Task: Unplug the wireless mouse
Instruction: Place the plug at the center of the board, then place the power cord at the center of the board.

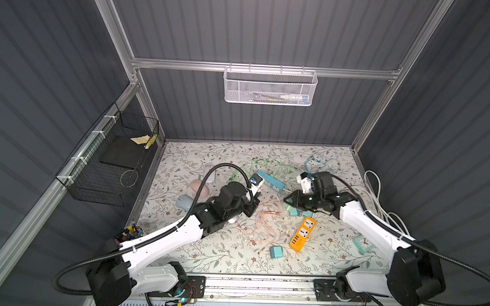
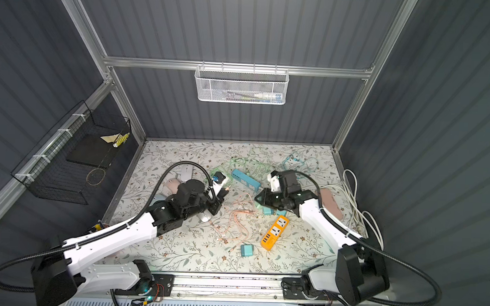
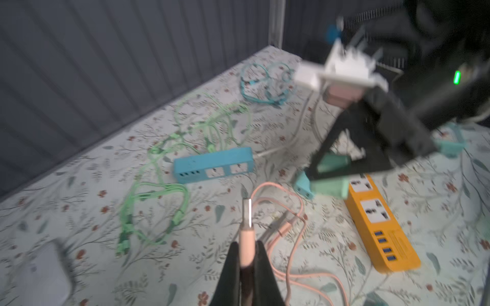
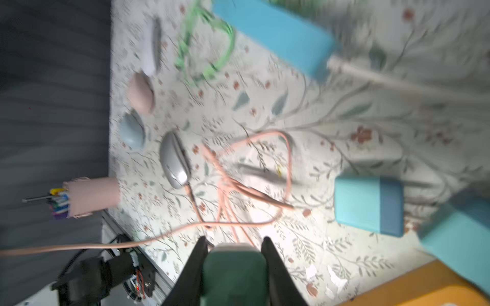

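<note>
Floral tabletop [image 1: 203, 258], left tool [image 3: 248, 251] pinching pink plug [image 3: 247, 227], clear only from its wrist, right tool [image 4: 234, 239] clamping green block [image 4: 234, 275]

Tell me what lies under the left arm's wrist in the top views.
A grey mouse, only its pale edge showing; the left arm covers the rest. The right wrist view shows it whole, a pink cable at its end.

White arm shells [image 1: 176, 233], black joints [image 1: 230, 196], ribbed black cable conduits [image 1: 200, 186], black-fingered left claw [image 3: 247, 243]
</note>
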`<state>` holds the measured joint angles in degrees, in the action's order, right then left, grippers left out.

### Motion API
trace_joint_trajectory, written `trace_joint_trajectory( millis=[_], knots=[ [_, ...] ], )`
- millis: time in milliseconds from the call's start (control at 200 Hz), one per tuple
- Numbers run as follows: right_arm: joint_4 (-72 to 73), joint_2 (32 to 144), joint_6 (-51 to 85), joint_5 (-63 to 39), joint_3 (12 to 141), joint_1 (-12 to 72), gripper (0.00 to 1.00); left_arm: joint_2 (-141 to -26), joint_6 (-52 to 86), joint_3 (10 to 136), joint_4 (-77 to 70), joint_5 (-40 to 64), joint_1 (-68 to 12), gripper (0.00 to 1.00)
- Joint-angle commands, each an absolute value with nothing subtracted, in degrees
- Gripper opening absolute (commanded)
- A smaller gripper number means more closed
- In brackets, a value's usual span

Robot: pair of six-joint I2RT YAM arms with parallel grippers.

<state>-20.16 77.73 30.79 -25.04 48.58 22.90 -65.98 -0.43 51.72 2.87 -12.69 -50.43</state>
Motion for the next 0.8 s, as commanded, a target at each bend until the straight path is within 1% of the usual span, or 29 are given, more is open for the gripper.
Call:
trace_joint_trajectory(
  millis=[0, 50, 95, 180, 230, 265, 280, 320, 350, 400, 445, 515, 576, 581, 611, 631, 651, 721, 741, 751, 761, 781, 796],
  knots=[
    [-16.39, 78.93, 31.33, -21.58, 47.04, 24.70, 0.00, -59.04, 2.41, 54.60, 5.70, -27.87, -49.93, 0.00],
    [-16.19, 80.60, 31.20, -21.28, 46.77, 25.31, 0.00, -57.01, 2.33, 55.59, 5.62, -32.77, -50.00, 0.00],
    [-15.83, 81.94, 31.05, -20.95, 46.58, 25.89, 0.01, -56.03, 1.17, 56.35, 5.29, -34.56, -49.85, 0.00],
    [-15.58, 83.84, 30.76, -20.07, 46.49, 26.50, 0.02, -56.15, -0.66, 57.93, 5.26, -32.23, -49.90, 0.00],
    [-15.49, 84.36, 30.68, -19.86, 46.42, 26.54, 0.06, -56.80, -0.81, 58.63, 5.36, -30.04, -49.87, 0.00],
    [-15.56, 84.33, 30.52, -19.86, 46.41, 26.48, 0.14, -57.37, -0.62, 58.95, 5.28, -28.87, -49.92, 0.00],
    [-15.63, 84.18, 30.50, -17.94, 46.41, 26.49, 0.20, -57.64, -0.42, 59.04, 5.23, -28.48, -49.91, 0.00],
    [-15.88, 83.46, 30.37, -17.22, 46.24, 26.53, 0.40, -58.16, -0.04, 59.06, 5.06, -27.61, -49.89, 0.00],
    [-15.98, 82.53, 30.18, -16.91, 46.15, 26.61, 0.47, -58.43, 0.16, 58.98, 4.74, -26.96, -49.87, 0.00],
    [-16.29, 80.65, 29.83, -16.28, 46.10, 26.62, 0.53, -58.84, 0.42, 58.60, 3.98, -25.65, -49.89, 0.00],
    [-16.97, 78.86, 29.26, -15.55, 46.29, 26.79, 0.56, -59.13, 0.69, 58.36, 3.25, -24.48, -49.90, 0.00],
    [-18.34, 76.77, 28.09, -14.30, 47.16, 27.31, 0.56, -60.71, 1.33, 58.78, 2.79, -21.83, -49.78, 0.00],
    [-18.90, 75.35, 27.03, -13.98, 47.59, 28.04, 0.56, -63.94, 1.82, 60.90, 4.52, -17.04, -49.57, 0.00],
    [-18.85, 75.21, 26.96, -13.98, 47.61, 28.13, 0.56, -64.32, 1.88, 61.13, 4.81, -16.43, -49.57, 0.01],
    [-18.61, 74.33, 26.63, -13.77, 47.48, 28.57, 0.56, -66.61, 1.95, 62.77, 6.65, -13.65, -49.49, 0.16],
    [-18.43, 73.72, 26.46, -13.45, 47.34, 28.91, 0.56, -68.36, 1.66, 64.14, 8.14, -12.18, -49.48, 0.24],
    [-18.33, 73.15, 26.32, -13.15, 47.24, 29.15, 0.56, -70.27, 1.63, 65.70, 10.24, -11.32, -49.43, 0.27],
    [-18.11, 71.39, 26.35, -12.68, 46.94, 29.60, 0.55, -75.77, 3.03, 70.07, 17.80, -12.57, -49.24, 0.31],
    [-18.03, 70.95, 26.32, -12.66, 46.86, 29.67, 0.56, -76.61, 3.68, 70.47, 19.21, -13.10, -49.00, 0.34],
    [-18.02, 70.80, 26.33, -12.66, 46.78, 29.65, 0.56, -76.87, 4.11, 70.48, 19.74, -13.27, -48.77, 0.36],
    [-18.02, 70.65, 26.29, -12.66, 46.76, 29.74, 0.56, -77.16, 4.54, 70.44, 20.14, -13.36, -48.58, 0.40],
    [-17.95, 70.38, 26.21, -12.82, 46.69, 29.80, 0.56, -77.45, 5.66, 70.21, 20.79, -13.35, -47.95, 0.53],
    [-17.93, 70.28, 26.13, -12.98, 46.67, 29.85, 0.56, -77.48, 6.57, 69.90, 21.34, -13.35, -47.30, 0.66]
  ],
)
